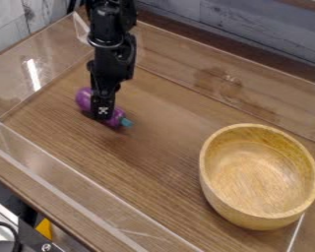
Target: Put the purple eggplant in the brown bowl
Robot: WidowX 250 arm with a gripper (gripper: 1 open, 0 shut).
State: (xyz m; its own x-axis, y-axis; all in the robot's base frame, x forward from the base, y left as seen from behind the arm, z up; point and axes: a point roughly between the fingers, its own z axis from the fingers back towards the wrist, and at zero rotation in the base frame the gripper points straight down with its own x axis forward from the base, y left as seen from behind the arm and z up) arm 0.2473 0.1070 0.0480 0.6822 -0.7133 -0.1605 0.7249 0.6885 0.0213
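While your black gripper point(106, 110) points straight down over the left part of the wooden table point(160, 138), its jaws straddle the small glossy purple toy eggplant point(90, 100), and you can see purple showing on the left of the fingers and the teal-blue stem cap point(122, 123) poking out on the right. The fingers sit low, right at the eggplant, which lies flat on the table. From this angle you cannot tell whether the jaws have pinched it or merely flank it; they look narrow, close around its body. Over on the right, well apart from the arm, sits your large round light-brown wooden bowl point(260, 212), upright, with a thick rim and visible grain. A clear plastic wall point(68, 212) runs along the table's near edge.
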